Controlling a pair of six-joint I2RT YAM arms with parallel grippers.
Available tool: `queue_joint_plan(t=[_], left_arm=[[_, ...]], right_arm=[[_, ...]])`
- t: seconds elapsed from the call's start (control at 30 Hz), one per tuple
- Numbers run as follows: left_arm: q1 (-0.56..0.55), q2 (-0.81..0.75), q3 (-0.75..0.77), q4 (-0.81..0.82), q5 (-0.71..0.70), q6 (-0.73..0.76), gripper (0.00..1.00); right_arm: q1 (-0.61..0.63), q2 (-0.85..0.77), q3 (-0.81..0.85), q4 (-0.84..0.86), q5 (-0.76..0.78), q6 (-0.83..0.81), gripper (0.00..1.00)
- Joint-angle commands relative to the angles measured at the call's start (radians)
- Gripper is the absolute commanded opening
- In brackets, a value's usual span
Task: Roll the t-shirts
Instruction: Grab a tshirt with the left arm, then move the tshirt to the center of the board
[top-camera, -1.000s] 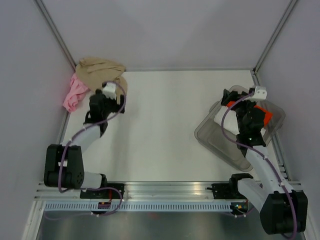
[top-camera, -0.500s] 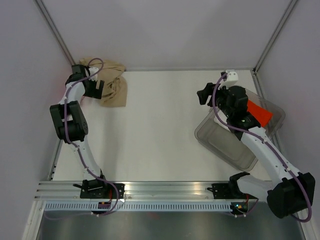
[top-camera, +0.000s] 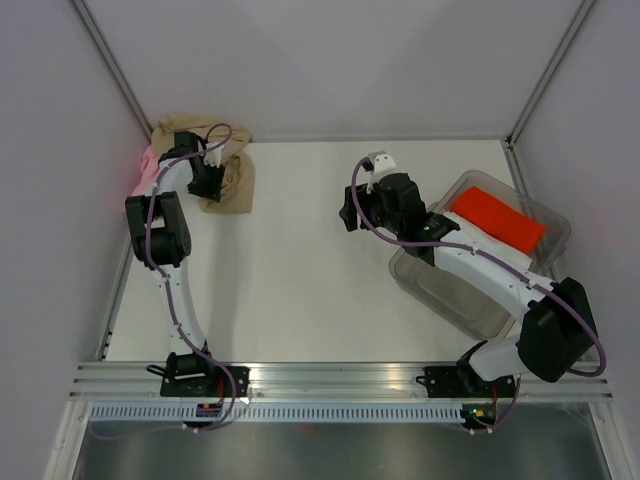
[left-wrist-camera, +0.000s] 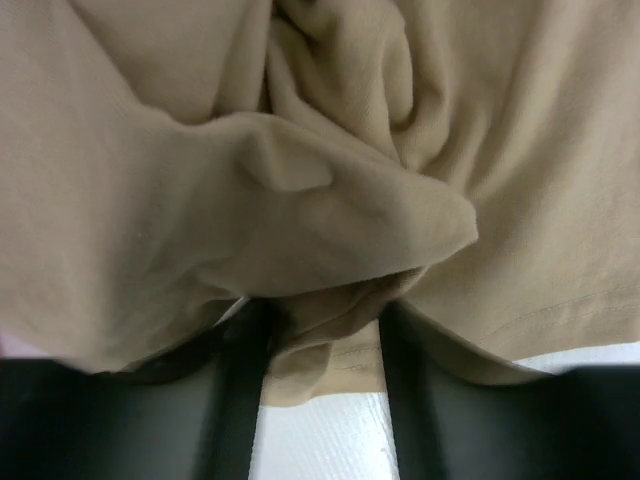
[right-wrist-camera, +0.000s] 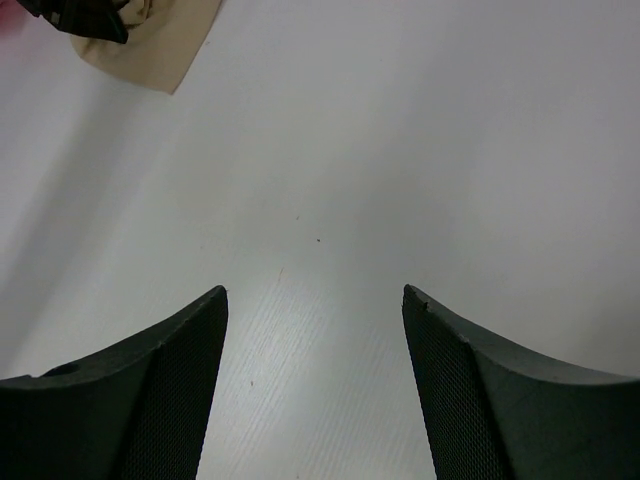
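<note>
A crumpled tan t-shirt (top-camera: 238, 185) lies in the far left corner of the white table, and it fills the left wrist view (left-wrist-camera: 330, 150). My left gripper (top-camera: 207, 180) is pushed into it, and a fold of tan cloth sits between its fingers (left-wrist-camera: 320, 320). A pink t-shirt (top-camera: 148, 168) peeks out beside the wall, left of the tan one. A red t-shirt (top-camera: 497, 218) lies in the clear tub (top-camera: 440, 285) at the right. My right gripper (top-camera: 347, 212) hangs open over the bare middle of the table (right-wrist-camera: 315, 295), holding nothing.
Grey walls with metal posts close in the table on the left, back and right. The tilted tub sits against the right wall. The tan shirt's corner (right-wrist-camera: 165, 50) shows far off in the right wrist view.
The left gripper has closed onto a fold of the tan t-shirt in the corner. The right arm swung left out of the tub to the table's middle, leaving the red t-shirt uncovered.
</note>
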Motion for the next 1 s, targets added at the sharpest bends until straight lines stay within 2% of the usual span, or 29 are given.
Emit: queue_joint_plan(t=[0.0,0.03,0.07,0.1,0.2,0.27,0.43,0.53,0.67,0.7,0.73,0.8,0.83,0.9,0.97], left_arm=[[0.000,-0.003,-0.001,-0.015,0.017,-0.002,0.50],[0.000,-0.012,-0.017,-0.015,0.043,0.003,0.26],[-0.003,-0.033,-0.043,-0.015,0.053,0.009,0.10],[-0.005,-0.049,-0.058,-0.015,0.080,0.014,0.03],[-0.005,-0.164,-0.146,-0.015,0.199,0.031,0.02],[-0.006,-0.237,-0.225,-0.013,0.269,0.038,0.02],[-0.031,-0.556,-0.411,-0.045,0.453,0.087,0.02],[-0.095,-0.728,-0.492,-0.136,0.571,0.153,0.02],[-0.274,-0.934,-0.616,-0.248,0.689,0.254,0.02],[-0.302,-0.995,-0.670,-0.256,0.703,0.265,0.05],[-0.347,-1.026,-0.693,-0.259,0.718,0.287,0.12],[-0.367,-1.060,-0.735,-0.320,0.787,0.340,0.53],[-0.367,-1.064,-0.733,-0.360,0.810,0.427,0.69],[-0.362,-1.051,-0.700,-0.514,0.823,0.512,0.84],[-0.320,-1.035,-0.675,-0.582,0.814,0.563,0.86]], right_arm=[[0.028,0.041,0.071,0.004,0.006,0.003,0.76],[0.032,0.060,0.077,0.004,0.000,0.010,0.76],[0.035,0.067,0.084,0.004,-0.004,0.023,0.76],[0.037,0.075,0.089,0.004,-0.006,0.033,0.76],[0.043,0.100,0.098,-0.003,-0.008,0.062,0.76],[0.054,0.116,0.106,-0.028,0.028,0.074,0.72],[0.153,0.219,0.218,-0.138,0.137,0.043,0.68],[0.181,0.261,0.244,-0.140,0.066,0.069,0.68],[0.181,0.274,0.230,-0.106,0.000,0.134,0.68],[0.181,0.271,0.224,-0.106,0.003,0.144,0.69],[0.181,0.267,0.207,-0.106,0.011,0.163,0.69],[0.181,0.258,0.192,-0.115,0.046,0.178,0.70],[0.183,0.256,0.180,-0.135,0.060,0.183,0.71],[0.181,0.259,0.172,-0.167,0.106,0.192,0.72],[0.181,0.274,0.164,-0.210,0.129,0.203,0.72]])
